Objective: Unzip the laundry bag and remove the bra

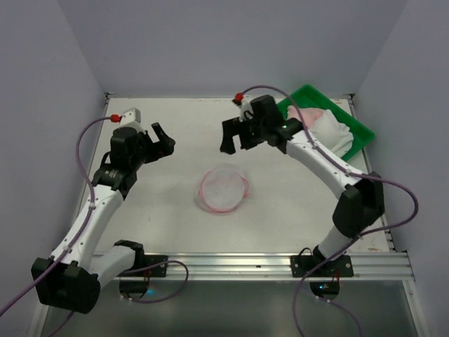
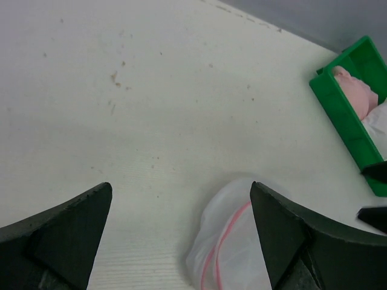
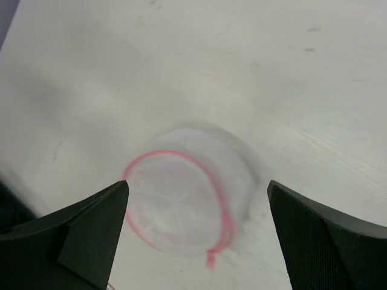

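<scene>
The laundry bag (image 1: 223, 189) lies flat on the table's middle, white see-through mesh with pink zip trim round its lid. It also shows in the left wrist view (image 2: 233, 241) and the right wrist view (image 3: 181, 205), where a pink pull tab (image 3: 210, 261) hangs at its near edge. I cannot make out a bra through the mesh. My left gripper (image 1: 163, 140) (image 2: 181, 187) is open and empty, above the table to the bag's far left. My right gripper (image 1: 235, 137) (image 3: 198, 184) is open and empty, hovering above the bag's far side.
A green plastic tray (image 1: 291, 100) (image 2: 344, 118) stands at the back right and holds a pink padded item (image 1: 309, 114) (image 2: 357, 93) and white cloth (image 1: 333, 130). Grey walls close the table on three sides.
</scene>
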Available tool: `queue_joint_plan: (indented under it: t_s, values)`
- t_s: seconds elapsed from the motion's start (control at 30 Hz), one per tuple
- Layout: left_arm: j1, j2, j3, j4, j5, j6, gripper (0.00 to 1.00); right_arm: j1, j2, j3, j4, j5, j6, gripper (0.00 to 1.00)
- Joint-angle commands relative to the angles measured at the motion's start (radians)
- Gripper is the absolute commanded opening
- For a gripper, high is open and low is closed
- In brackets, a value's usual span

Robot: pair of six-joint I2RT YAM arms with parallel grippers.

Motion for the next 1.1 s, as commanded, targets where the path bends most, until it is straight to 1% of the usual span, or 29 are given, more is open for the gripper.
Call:
queue_joint_plan:
  t_s: [0.0,0.03,0.07,0.1,0.17,0.2,0.3,0.33,0.4,0.43,0.47,0.53,0.57,0.63,0.67,0.83,0.93,1.07]
  values:
    - [0.013,-0.089,0.094,-0.093,-0.113,0.088,1.00,-0.137,-0.257,-0.038,-0.029,0.243,0.109,0.99]
    - [0.015,-0.124,0.108,-0.109,-0.146,0.094,1.00,-0.160,-0.303,-0.048,-0.031,0.284,0.113,0.99]
    - [0.015,-0.142,0.121,-0.145,-0.163,0.102,1.00,-0.166,-0.347,-0.068,-0.035,0.368,0.112,0.99]
    - [0.015,-0.161,0.150,-0.163,-0.178,0.116,1.00,-0.169,-0.433,-0.074,-0.040,0.412,0.107,0.99]
    - [0.015,-0.215,0.182,-0.218,-0.212,0.125,1.00,-0.171,-0.510,-0.086,-0.073,0.508,0.095,0.99]
    - [0.015,-0.235,0.217,-0.232,-0.215,0.134,1.00,-0.171,-0.585,-0.091,-0.086,0.531,0.096,0.99]
    - [0.015,-0.307,0.280,-0.295,-0.220,0.145,1.00,-0.171,-0.716,-0.150,-0.094,0.617,0.103,0.99]
    - [0.015,-0.340,0.292,-0.312,-0.227,0.146,1.00,-0.172,-0.804,-0.169,-0.089,0.631,0.103,0.99]
    - [0.015,-0.374,0.311,-0.359,-0.249,0.153,1.00,-0.171,-0.897,-0.233,-0.058,0.654,0.096,0.99]
    - [0.015,-0.411,0.311,-0.373,-0.273,0.157,1.00,-0.169,-0.993,-0.256,-0.045,0.673,0.077,0.99]
    - [0.015,-0.428,0.309,-0.398,-0.287,0.160,1.00,-0.171,-1.042,-0.308,-0.017,0.683,0.066,0.99]
    - [0.015,-0.483,0.305,-0.418,-0.323,0.162,1.00,-0.169,-1.139,-0.359,0.005,0.703,0.044,0.99]
    - [0.015,-0.498,0.302,-0.433,-0.332,0.162,1.00,-0.171,-1.227,-0.405,0.023,0.705,0.035,0.99]
    - [0.015,-0.544,0.291,-0.442,-0.355,0.156,1.00,-0.171,-1.308,-0.448,0.035,0.705,0.011,0.99]
    - [0.013,-0.558,0.280,-0.447,-0.366,0.156,1.00,-0.171,-1.378,-0.488,0.044,0.707,0.000,0.99]
    - [0.012,-0.624,0.262,-0.465,-0.419,0.150,1.00,-0.171,-1.521,-0.568,0.048,0.745,-0.037,0.99]
    - [0.010,-0.632,0.242,-0.452,-0.386,0.128,1.00,-0.169,-1.576,-0.606,0.060,0.728,-0.054,0.99]
    - [0.010,-0.637,0.191,-0.421,-0.347,0.113,1.00,-0.169,-1.589,-0.621,0.078,0.722,-0.052,0.99]
